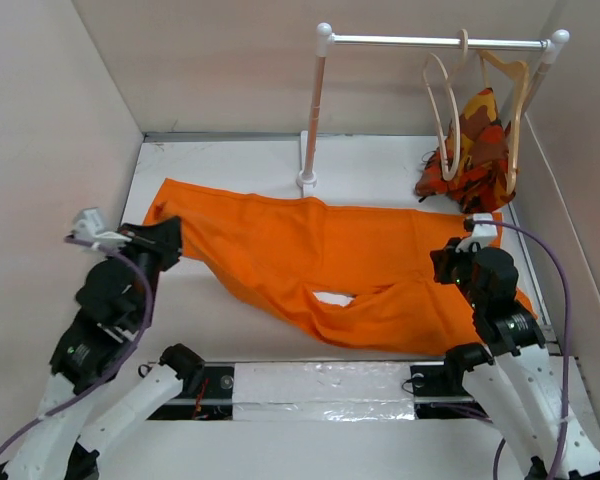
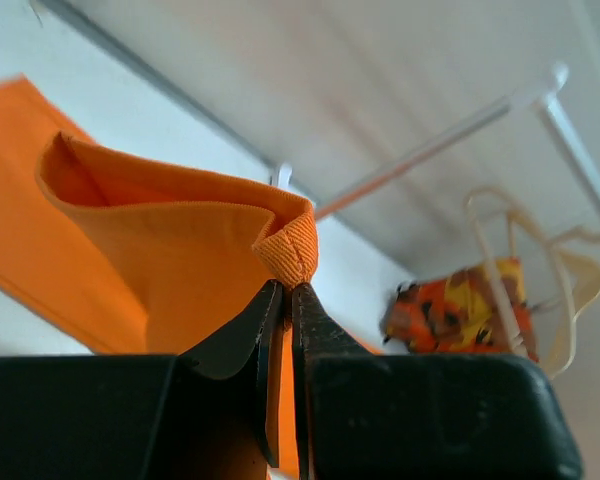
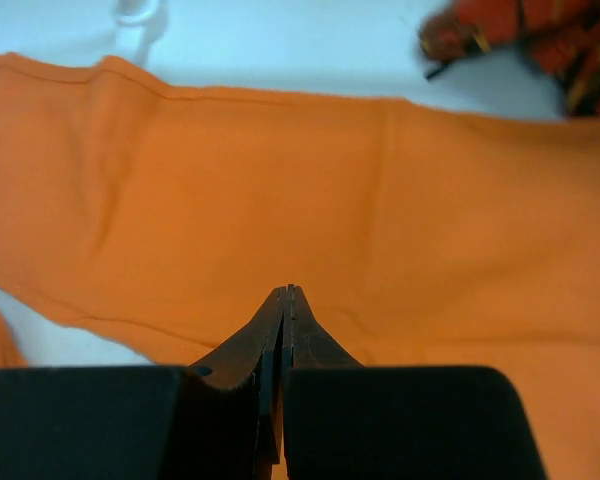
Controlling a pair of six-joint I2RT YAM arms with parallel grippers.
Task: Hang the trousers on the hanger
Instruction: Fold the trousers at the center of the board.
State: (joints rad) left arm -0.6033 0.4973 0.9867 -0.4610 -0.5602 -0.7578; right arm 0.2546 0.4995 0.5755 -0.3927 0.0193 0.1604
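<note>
The bright orange trousers [image 1: 310,250] lie spread across the white table from left to right. My left gripper [image 1: 170,240] is at their left end. In the left wrist view it [image 2: 287,285] is shut on a raised fold of the trousers' [image 2: 180,250] hem. My right gripper [image 1: 448,262] is over the right part of the trousers. In the right wrist view its [image 3: 289,290] jaws are shut, with no cloth seen between them and the orange cloth [image 3: 330,200] beyond. The pale cream hanger [image 1: 445,120] hangs on the rail at the back right, also seen from the left wrist [image 2: 490,260].
A white rail [image 1: 430,42] on a post [image 1: 313,110] stands at the back. A darker tan hanger [image 1: 515,100] carries a patterned orange, red and brown garment [image 1: 475,150] next to the cream one. Walls close in the table on the left, back and right.
</note>
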